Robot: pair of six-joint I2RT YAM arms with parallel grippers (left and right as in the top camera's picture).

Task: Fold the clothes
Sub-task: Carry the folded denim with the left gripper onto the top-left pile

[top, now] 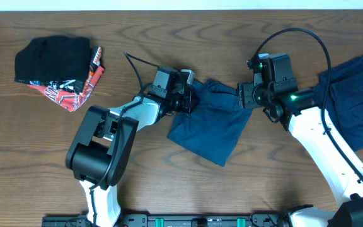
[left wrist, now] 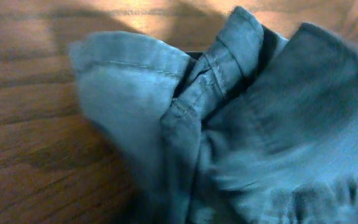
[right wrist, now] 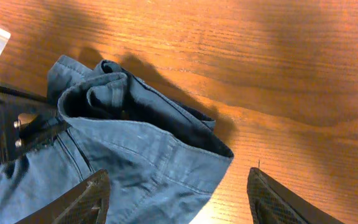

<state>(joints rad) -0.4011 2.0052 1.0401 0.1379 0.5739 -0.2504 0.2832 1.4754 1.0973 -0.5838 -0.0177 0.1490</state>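
Note:
A navy-blue garment (top: 208, 123) lies crumpled in the middle of the table. My left gripper (top: 186, 99) is at its upper left corner. The bunched waistband (left wrist: 229, 68) fills the left wrist view and hides the fingers, which look shut on the cloth. My right gripper (top: 247, 96) is at the garment's upper right corner. In the right wrist view its fingers (right wrist: 178, 180) are open, over the cloth's corner (right wrist: 166, 155) and well above the table. A second navy garment (top: 353, 101) lies at the far right, partly under my right arm.
A pile of black and red patterned clothes (top: 58, 66) sits at the back left. The table's back edge (top: 181, 7) runs along the top. The left gripper's black body (right wrist: 14, 130) shows at the left of the right wrist view.

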